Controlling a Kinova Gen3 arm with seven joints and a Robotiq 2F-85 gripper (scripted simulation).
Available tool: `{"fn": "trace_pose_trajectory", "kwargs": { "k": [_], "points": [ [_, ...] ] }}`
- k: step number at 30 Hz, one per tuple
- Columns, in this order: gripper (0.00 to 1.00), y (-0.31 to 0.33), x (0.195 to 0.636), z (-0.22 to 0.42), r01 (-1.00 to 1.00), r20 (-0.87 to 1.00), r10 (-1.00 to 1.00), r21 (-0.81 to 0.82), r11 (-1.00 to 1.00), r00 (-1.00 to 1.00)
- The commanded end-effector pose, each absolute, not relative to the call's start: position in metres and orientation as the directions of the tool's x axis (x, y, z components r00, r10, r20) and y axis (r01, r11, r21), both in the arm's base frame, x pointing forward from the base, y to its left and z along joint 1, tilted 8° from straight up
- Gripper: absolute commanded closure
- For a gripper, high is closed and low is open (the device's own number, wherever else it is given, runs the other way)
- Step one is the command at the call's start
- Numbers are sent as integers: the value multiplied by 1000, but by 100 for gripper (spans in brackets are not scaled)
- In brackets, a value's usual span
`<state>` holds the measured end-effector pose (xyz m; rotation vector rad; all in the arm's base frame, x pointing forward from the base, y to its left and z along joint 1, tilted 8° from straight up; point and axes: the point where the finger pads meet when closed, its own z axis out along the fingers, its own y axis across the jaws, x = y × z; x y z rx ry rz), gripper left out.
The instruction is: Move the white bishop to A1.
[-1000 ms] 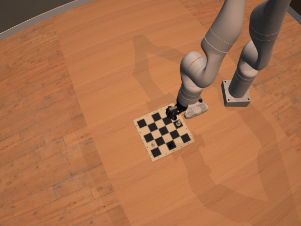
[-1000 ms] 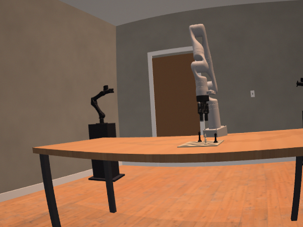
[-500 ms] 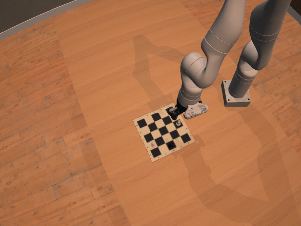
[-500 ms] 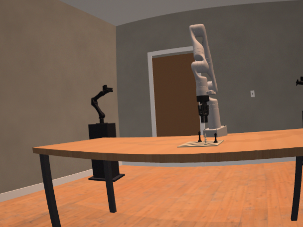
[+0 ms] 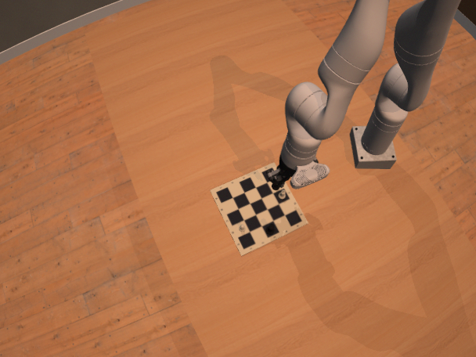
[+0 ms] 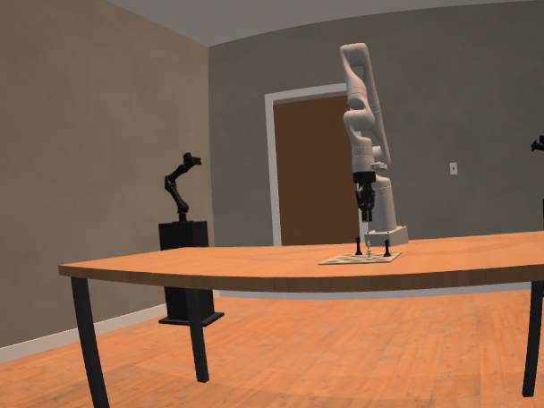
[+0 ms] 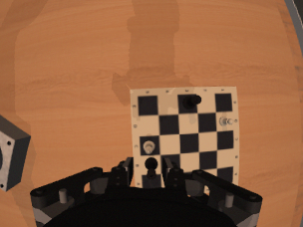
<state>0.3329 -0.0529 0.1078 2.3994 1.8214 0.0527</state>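
Hand (image 6: 366, 219) hangs above the chessboard (image 5: 219, 189), pointing straight down, clear of every piece in the exterior view. Fingers are partly closed, roughly a third of the way open, with nothing between them.

Wrist view: a black piece (image 7: 151, 164) sits straight below the hand, framed between the 2 fingers, on the second board row from the hand's side. It is not gripped; the fingertips are above its top.

2 white pieces are on the board, and I cannot tell which is the white bishop at this size. White piece 1 (image 7: 148, 144) stands 1 square ahead of the hand, just beyond the black piece under it; the top view shows it (image 5: 281, 193) on a dark square right beside the hand (image 5: 276, 178). White piece 2 (image 7: 226, 121) is farther ahead and off to the right side of the hand in the wrist view, near the board edge (image 5: 242, 227).

A 2nd black piece (image 7: 190, 102) stands on the far row, ahead of the hand (image 7: 151, 177), well apart from it.

Edge letters and digits are too small to read, so A1 cannot be located.

Board lies flat on the wooden desk (image 5: 176, 117), near the arm's grey base block (image 5: 357, 135).
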Motion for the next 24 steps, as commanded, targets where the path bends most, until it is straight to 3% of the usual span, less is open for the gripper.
{"fn": "trace_pose_trajectory", "kwargs": {
  "k": [1,24],
  "points": [
    [63,-53,333,108,957,-50,961,125,-264,271],
    [63,-53,334,106,957,-49,961,124,-264,272]
  ]
}}
